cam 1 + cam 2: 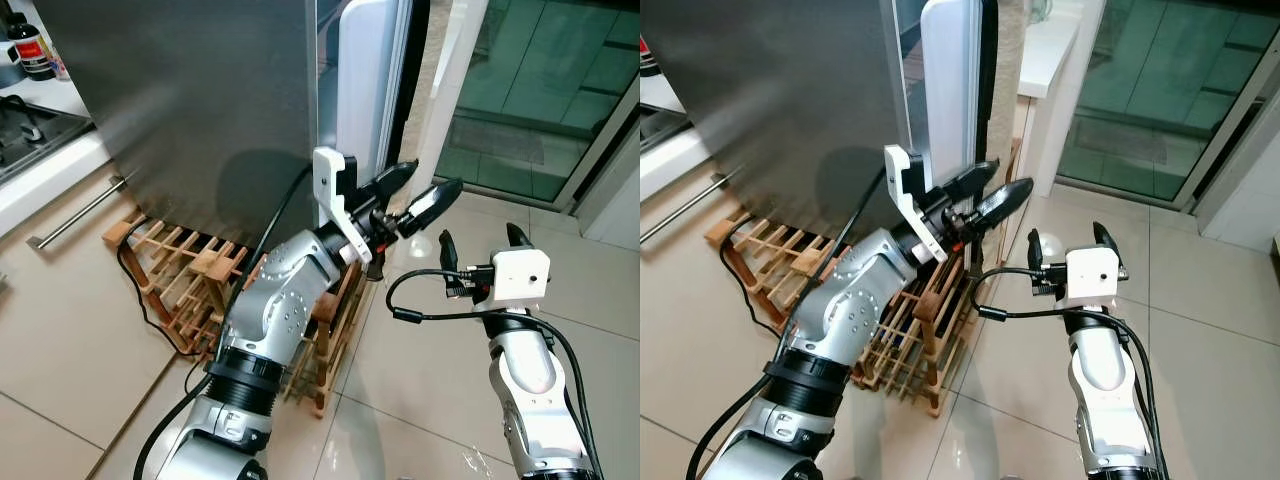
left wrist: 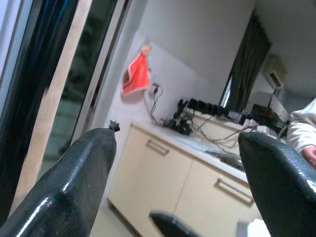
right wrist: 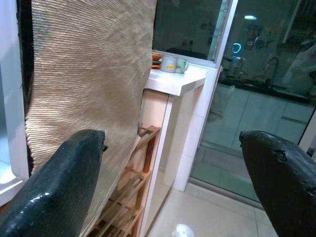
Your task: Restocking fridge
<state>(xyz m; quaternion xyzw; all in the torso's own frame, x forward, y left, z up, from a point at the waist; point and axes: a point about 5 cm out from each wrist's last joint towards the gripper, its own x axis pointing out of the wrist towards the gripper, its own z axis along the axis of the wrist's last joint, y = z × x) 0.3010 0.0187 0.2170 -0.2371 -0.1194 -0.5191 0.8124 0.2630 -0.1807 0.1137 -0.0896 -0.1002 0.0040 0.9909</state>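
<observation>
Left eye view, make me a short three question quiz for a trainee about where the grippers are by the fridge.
1. True or false: the left gripper holds a bottle.
2. Which object stands on the tiled floor at the foot of the grey steel fridge?
A. the slatted wooden wine rack
B. a blue bucket
C. a folded chair
3. Fill in: the right gripper hovers with its fingers ____ over the floor.

Key:
1. False. Its fingers are apart and empty, next to the white edge of the fridge door.
2. A.
3. Open.
</observation>
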